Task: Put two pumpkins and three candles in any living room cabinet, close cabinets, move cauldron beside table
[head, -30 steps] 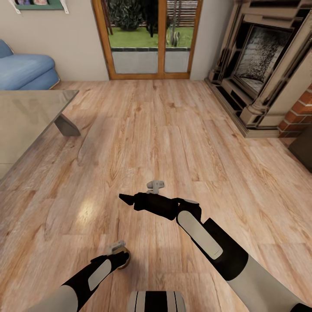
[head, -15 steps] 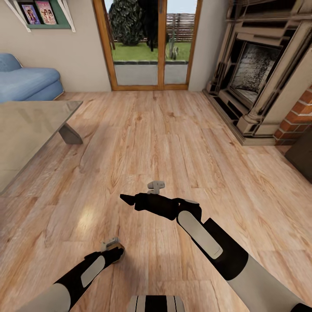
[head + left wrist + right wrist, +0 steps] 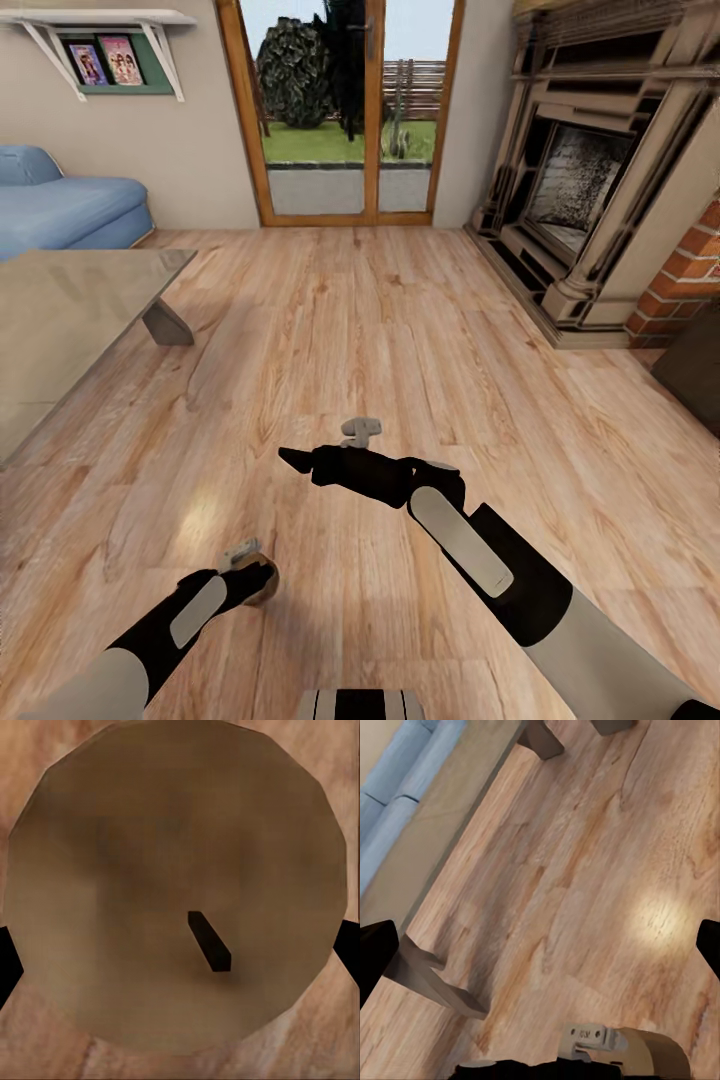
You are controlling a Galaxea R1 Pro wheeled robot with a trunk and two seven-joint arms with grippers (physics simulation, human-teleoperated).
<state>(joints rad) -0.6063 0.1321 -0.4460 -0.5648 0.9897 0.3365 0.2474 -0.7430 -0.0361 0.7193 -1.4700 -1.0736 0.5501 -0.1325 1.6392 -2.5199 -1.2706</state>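
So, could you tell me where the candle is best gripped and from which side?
Across its round side wall, coming in from the wick end. The candle is a short cylinder, its flat top and wick face the left wrist camera, and the left gripper has its jaws at opposite sides of it.

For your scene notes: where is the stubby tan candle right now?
In the head view, the tan candle sits low on the left, at the left gripper, over the wooden floor.
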